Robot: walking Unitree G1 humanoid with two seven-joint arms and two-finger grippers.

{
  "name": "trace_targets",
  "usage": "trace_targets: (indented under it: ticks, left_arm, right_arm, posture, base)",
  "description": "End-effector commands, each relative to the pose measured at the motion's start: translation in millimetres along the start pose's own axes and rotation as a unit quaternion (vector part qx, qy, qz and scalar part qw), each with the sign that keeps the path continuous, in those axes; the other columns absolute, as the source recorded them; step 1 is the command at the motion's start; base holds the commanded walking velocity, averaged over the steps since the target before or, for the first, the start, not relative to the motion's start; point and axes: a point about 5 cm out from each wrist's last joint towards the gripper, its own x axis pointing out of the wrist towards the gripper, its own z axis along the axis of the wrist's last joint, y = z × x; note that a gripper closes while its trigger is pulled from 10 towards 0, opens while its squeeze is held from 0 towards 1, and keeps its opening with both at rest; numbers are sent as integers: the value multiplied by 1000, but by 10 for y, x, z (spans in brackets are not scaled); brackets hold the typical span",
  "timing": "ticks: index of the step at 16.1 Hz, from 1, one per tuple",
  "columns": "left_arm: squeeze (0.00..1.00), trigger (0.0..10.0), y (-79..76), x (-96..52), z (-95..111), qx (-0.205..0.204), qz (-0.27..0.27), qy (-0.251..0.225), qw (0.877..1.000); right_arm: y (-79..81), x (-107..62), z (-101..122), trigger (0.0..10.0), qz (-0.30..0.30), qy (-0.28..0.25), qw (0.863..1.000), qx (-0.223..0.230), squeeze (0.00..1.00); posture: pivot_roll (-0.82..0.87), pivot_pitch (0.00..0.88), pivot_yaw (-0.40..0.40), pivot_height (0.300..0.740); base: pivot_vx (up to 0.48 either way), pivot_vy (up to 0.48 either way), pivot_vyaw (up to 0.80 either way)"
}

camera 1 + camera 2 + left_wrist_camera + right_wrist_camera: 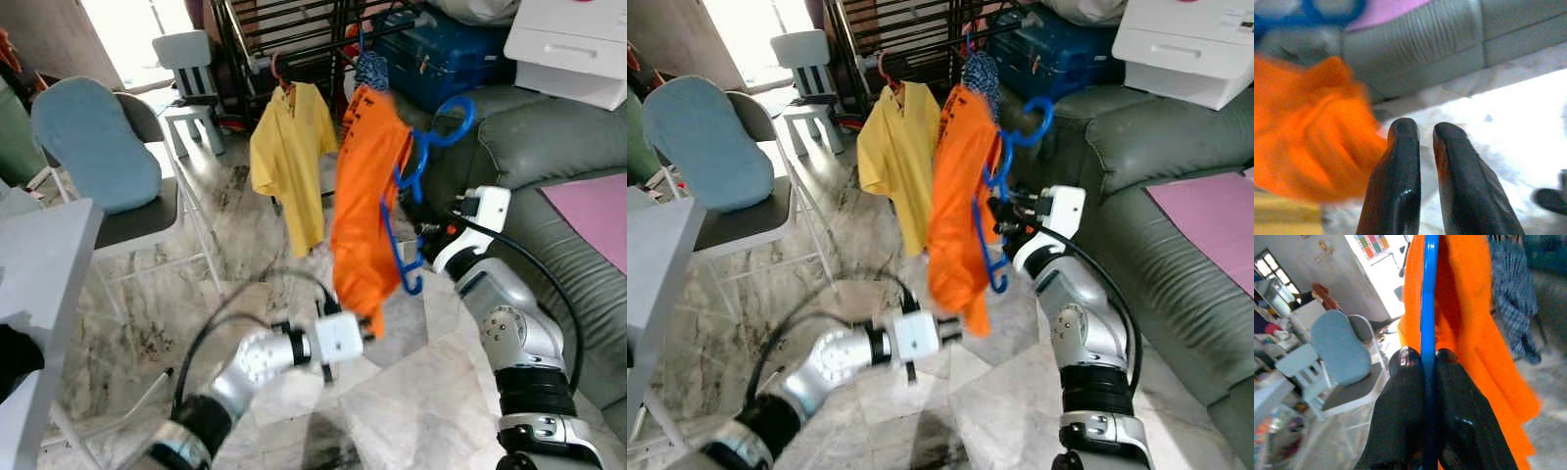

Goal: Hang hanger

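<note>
Head stereo pair: looks forward and down over marble floor [118, 323], both eyes sharing orange shirt [362, 196], blue hanger [1004, 186], grey sofa [558, 157]. Left wrist camera: close, along its fingers [1400, 161] toward sofa. Right wrist camera: very close on hanger, facing grey chair [1347, 357].

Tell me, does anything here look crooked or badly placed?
Yes. The orange shirt hangs bunched along one side of the blue hanger, not spread over both arms. The right gripper pinches the hanger, which is tilted, its hook pointing sideways. The left gripper sits near the shirt's hem.
</note>
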Motion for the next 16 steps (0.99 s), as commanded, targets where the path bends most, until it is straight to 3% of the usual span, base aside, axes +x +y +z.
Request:
trace_targets:
  ticks: [1, 5, 8, 16]
  left_arm:
    - [1000, 10000, 0, -38, -29, -10, -6, 3, 1000]
    - [1000, 10000, -15, -111, -56, -31, 0, -7, 999]
    - [1000, 10000, 180, -273, -38, -47, 62, -32, 996]
    - [1000, 10000, 180, -273, -38, -47, 62, -32, 996]
  right_arm:
    - [111, 13, 98, 10000, 25, -26, 999, -41, 0]
    - [140, -35, 4, 10000, 37, -26, 992, -118, 0]
    - [141, -157, -109, 10000, 64, -10, 979, -193, 0]
    - [141, -157, -109, 10000, 64, -10, 979, -193, 0]
  posture:
    - [-229, 0, 127, 740]
    - [-234, 0, 130, 740]
    - [-229, 0, 127, 740]
    - [-229, 0, 127, 740]
  base:
    - [0, 0, 0]
    - [0, 0, 0]
    - [0, 0, 0]
    - [0, 0, 0]
